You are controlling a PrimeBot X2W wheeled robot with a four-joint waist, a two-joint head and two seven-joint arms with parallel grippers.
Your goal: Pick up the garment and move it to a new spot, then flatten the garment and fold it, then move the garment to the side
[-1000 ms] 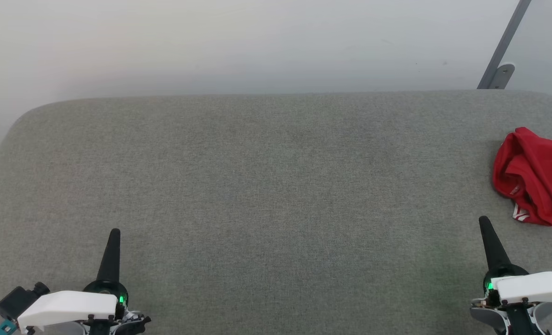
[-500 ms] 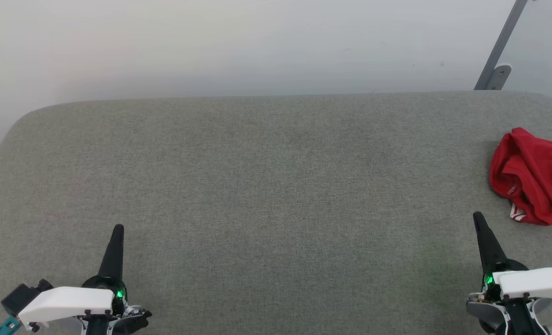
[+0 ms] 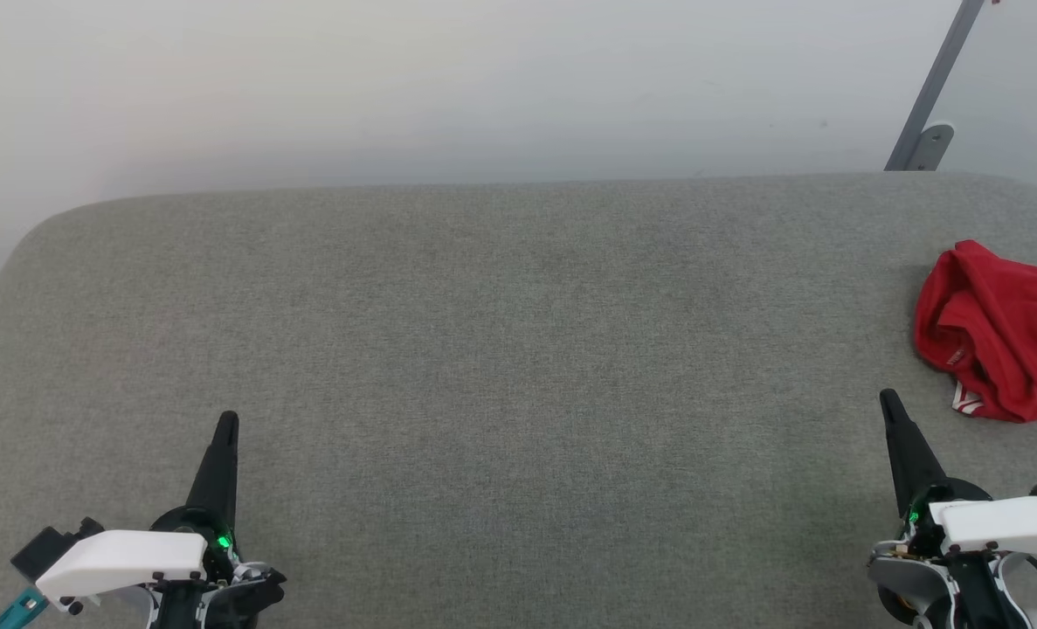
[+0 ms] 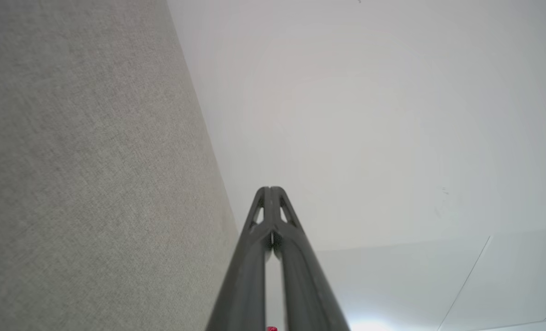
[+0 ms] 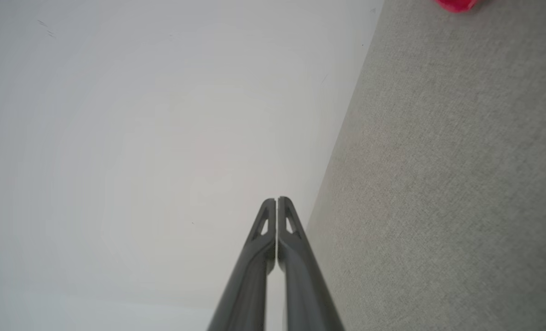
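The garment point(image 3: 998, 332) lies crumpled at the far right of the grey surface, bright red with a bit of white striped trim at its lower edge; part of it runs past the frame's edge. A sliver of its red point(image 5: 456, 4) shows at the top of the right wrist view. My right gripper point(image 3: 887, 399) sits at the lower right, shut and empty, its tip a short way below and left of the garment. My left gripper point(image 3: 227, 420) rests at the lower left, shut and empty, far from the cloth. Both pairs of fingers point(image 4: 270, 189) point(image 5: 276, 200) are pressed together.
The grey fabric-covered table point(image 3: 501, 349) has rounded far corners and meets a pale wall behind. A grey metal post with a bracket point(image 3: 924, 144) stands at the back right.
The camera has shifted slightly, so the whole scene has slid left. Both grippers' tips stand a little higher in the view than before. The garment lies as it did.
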